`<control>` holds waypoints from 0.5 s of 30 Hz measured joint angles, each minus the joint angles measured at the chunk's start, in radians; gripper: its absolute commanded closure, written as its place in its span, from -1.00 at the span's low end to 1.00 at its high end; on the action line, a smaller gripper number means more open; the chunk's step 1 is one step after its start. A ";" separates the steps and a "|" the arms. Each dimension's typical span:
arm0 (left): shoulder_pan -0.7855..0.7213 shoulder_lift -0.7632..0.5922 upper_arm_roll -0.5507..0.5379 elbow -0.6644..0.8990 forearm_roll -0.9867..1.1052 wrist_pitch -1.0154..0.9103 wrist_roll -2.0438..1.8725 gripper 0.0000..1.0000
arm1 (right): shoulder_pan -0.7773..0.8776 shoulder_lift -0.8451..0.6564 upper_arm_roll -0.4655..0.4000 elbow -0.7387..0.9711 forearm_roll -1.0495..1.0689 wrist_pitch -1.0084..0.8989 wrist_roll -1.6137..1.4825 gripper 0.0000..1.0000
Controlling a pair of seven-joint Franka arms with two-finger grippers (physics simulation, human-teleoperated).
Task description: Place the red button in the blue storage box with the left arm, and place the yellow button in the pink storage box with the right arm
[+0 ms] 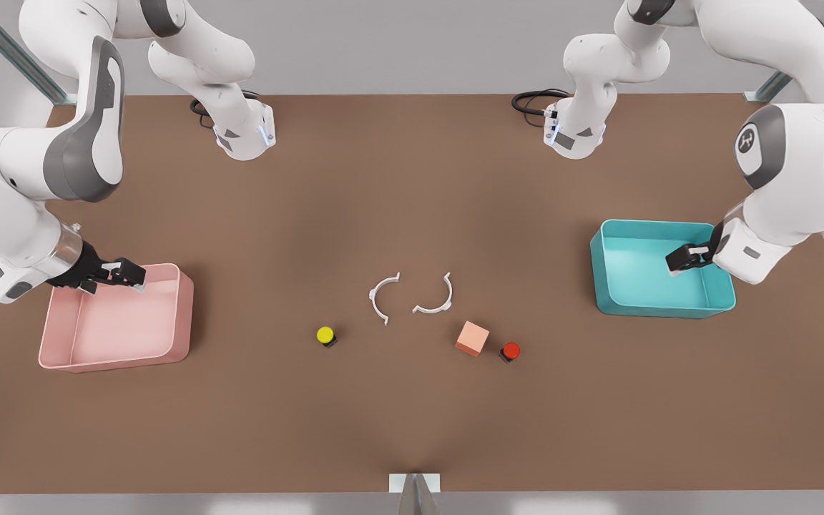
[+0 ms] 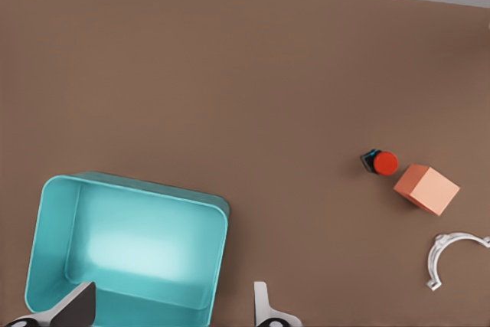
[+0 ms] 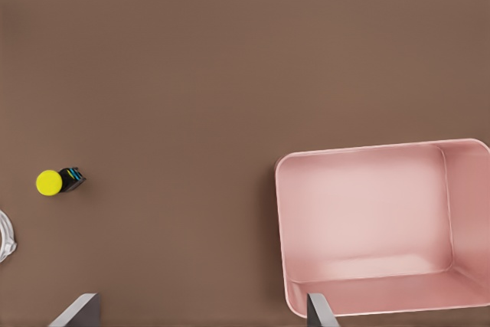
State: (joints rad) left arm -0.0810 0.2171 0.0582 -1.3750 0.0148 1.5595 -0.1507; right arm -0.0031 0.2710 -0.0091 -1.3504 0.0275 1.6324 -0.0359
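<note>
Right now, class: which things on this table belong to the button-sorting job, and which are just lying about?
Job:
red button
yellow button
blue storage box
pink storage box

Lying about:
peach cube
two white curved clips

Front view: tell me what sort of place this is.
Most likely a simulated tabletop test bench for two-arm sorting, not a lived-in room. A bare brown table carries a pink storage box and a blue storage box, with two white robot arms mounted at its far edge and metal frame struts behind.
</note>
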 measured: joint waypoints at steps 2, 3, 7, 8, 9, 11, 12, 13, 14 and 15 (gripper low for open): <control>0.000 0.000 0.000 0.000 0.000 -0.001 0.014 -1.00 | 0.000 0.000 0.000 0.000 0.000 0.000 0.000 -1.00; -0.001 0.005 0.000 0.000 0.000 0.000 0.015 -1.00 | 0.002 0.000 0.001 0.000 0.001 0.001 0.000 -1.00; -0.073 0.091 -0.001 0.000 -0.035 0.037 -0.069 -1.00 | 0.018 0.040 0.055 -0.002 0.001 0.019 0.001 -1.00; -0.090 0.125 -0.001 -0.001 -0.053 0.064 -0.107 -1.00 | 0.024 0.059 0.083 -0.003 0.002 0.025 0.001 -1.00; -0.109 0.163 -0.001 -0.001 -0.067 0.094 -0.148 -1.00 | 0.029 0.078 0.102 -0.004 0.005 0.033 0.003 -1.00; -0.141 0.233 -0.002 -0.002 -0.096 0.166 -0.239 -1.00 | 0.031 0.125 0.131 -0.004 0.012 0.057 0.006 -1.00; -0.147 0.260 -0.002 -0.002 -0.109 0.204 -0.287 -1.00 | 0.040 0.156 0.143 -0.004 0.013 0.071 0.008 -1.00; -0.150 0.286 -0.001 -0.002 -0.125 0.242 -0.334 -1.00 | 0.065 0.183 0.150 -0.003 0.010 0.087 0.011 -1.00; -0.162 0.313 -0.001 -0.002 -0.138 0.281 -0.381 -1.00 | 0.095 0.217 0.154 -0.002 0.006 0.108 0.016 -1.00; -0.179 0.338 -0.001 -0.001 -0.148 0.320 -0.427 -1.00 | 0.126 0.247 0.156 -0.001 0.003 0.130 0.023 -1.00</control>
State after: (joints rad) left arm -0.2601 0.5546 0.0569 -1.3762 -0.1327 1.8791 -0.5778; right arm 0.1224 0.5185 0.1469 -1.3519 0.0307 1.7623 -0.0130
